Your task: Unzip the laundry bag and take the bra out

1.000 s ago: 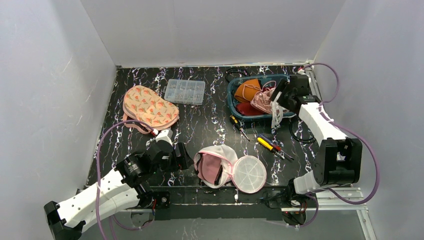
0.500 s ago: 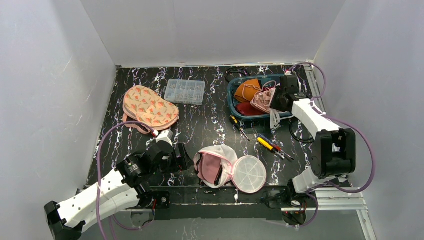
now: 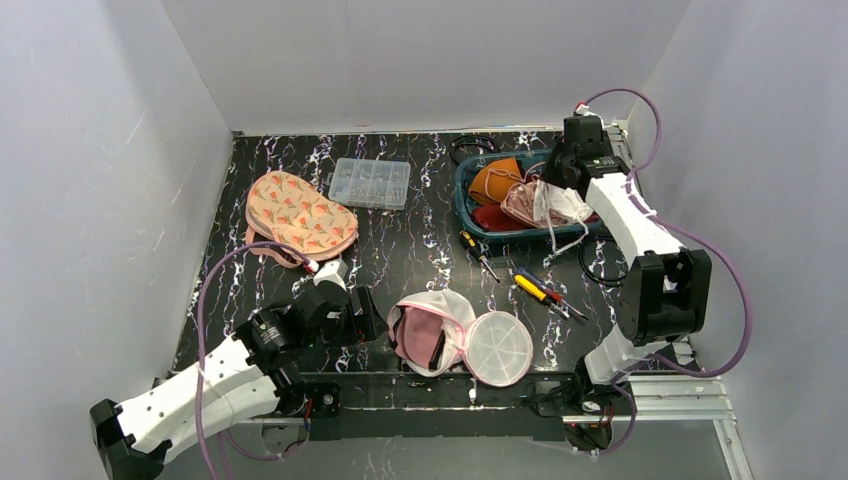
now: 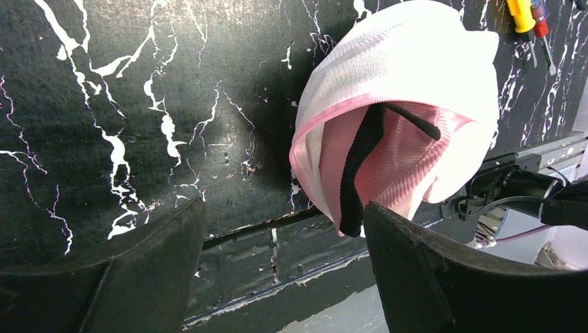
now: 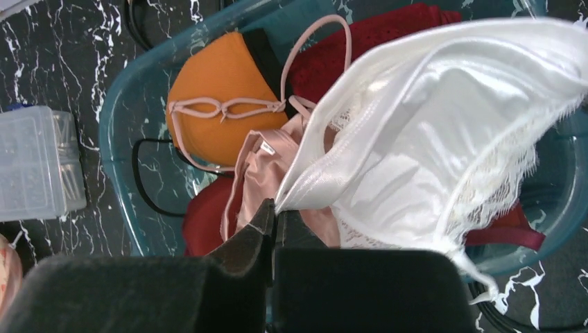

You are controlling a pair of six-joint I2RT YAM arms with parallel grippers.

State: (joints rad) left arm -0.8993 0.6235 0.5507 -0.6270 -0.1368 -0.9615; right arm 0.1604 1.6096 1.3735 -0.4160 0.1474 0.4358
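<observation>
- The white bra (image 5: 430, 139) looks light and limp, satin cups with lace trim. It should sag and trail when lifted, and the lace could snag on a rim. The stitched band edge is the firm place to pinch, whereas the smooth cups would likely slip.
- It lies draped across the teal basket (image 5: 139, 90) at the far right of the worktop (image 3: 420, 250), over the other bras (image 5: 222, 90) and the rim.
- The right gripper (image 5: 276, 211) is clenched, and the band's corner runs straight into its fingertips, so it appears to be grasping the bra by that edge. The right arm is stretched far out, with its wrist above the basket.
- The laundry bag (image 3: 432, 325) lies unzipped near the front edge. It is soft mesh with its round lid flopped open, and a black strap (image 4: 357, 166) shows inside.
- The left gripper (image 4: 283, 222) is spread wide and empty, low and just beside the bag's mouth, with the left arm folded low.
</observation>
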